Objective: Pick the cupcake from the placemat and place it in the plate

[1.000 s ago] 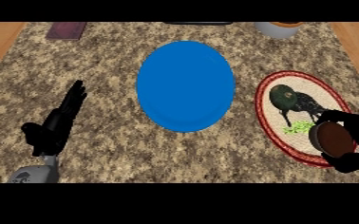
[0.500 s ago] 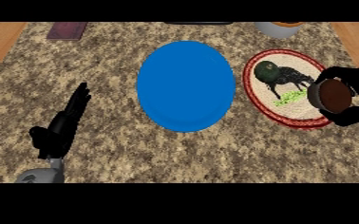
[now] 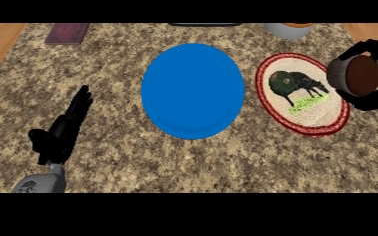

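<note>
Two hands show. The right hand (image 3: 365,101), at the view's right edge, has its fingers curled round the cupcake (image 3: 360,75), which is just off the round placemat's (image 3: 303,94) right rim and well apart from the blue plate (image 3: 193,91). The left hand (image 3: 63,132) rests open at lower left.

The left hand (image 3: 63,130) was matte black with slim, tapered fingers (image 3: 80,103), joined to a rounded grey forearm (image 3: 40,184). The right hand (image 3: 363,101) was black too.
</note>
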Motion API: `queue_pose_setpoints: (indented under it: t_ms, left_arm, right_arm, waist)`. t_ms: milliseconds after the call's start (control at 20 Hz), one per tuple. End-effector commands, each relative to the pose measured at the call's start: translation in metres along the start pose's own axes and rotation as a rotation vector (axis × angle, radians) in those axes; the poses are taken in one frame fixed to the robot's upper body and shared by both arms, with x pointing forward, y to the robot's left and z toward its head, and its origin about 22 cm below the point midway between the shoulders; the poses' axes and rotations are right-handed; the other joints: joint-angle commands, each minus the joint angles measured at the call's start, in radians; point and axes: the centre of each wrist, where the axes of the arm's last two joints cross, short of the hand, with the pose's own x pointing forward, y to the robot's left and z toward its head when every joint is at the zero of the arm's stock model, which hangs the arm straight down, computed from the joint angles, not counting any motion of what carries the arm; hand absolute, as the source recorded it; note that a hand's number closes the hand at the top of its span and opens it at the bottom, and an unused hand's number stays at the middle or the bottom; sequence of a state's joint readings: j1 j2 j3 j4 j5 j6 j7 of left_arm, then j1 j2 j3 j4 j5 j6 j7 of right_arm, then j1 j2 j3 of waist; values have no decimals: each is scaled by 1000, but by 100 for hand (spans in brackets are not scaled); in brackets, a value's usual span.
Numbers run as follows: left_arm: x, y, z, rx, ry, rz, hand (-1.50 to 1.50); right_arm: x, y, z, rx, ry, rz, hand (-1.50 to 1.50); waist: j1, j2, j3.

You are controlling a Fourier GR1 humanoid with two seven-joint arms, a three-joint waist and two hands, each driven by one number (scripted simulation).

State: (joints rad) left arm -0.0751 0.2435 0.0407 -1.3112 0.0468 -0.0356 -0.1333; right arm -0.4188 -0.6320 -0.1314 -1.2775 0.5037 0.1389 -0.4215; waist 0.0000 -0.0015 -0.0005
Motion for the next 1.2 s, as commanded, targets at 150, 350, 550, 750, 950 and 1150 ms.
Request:
queue_pose_setpoints:
  t_ms: [150,350,550,750,950,1150]
  left_arm:
    - [13,13,5,-3,15,8,0]
    - [7,16,12,13,-3,-12,0]
    - [8,0,1,-21,-11,5,0]
    - [26,6,-7,-12,-19,-15,0]
    - [1,2,-2,-14,6,-1,0]
    - [3,8,11,-17,0,6,0]
  right_arm:
    - [55,-14,-15,-45,-88,-79,150]
    - [88,-16,-52,-20,-88,-72,150]
    - [116,18,-78,22,-102,-93,150]
    - [143,37,-102,97,-125,-116,150]
    - [187,84,-107,116,-159,-154,150]
    - [205,132,-116,138,-157,-153,150]
  waist:
    - [-2,-2,0]
    - [8,0,0]
    - [13,2,0]
    - [14,2,0]
    - [10,3,0]
    - [18,2,0]
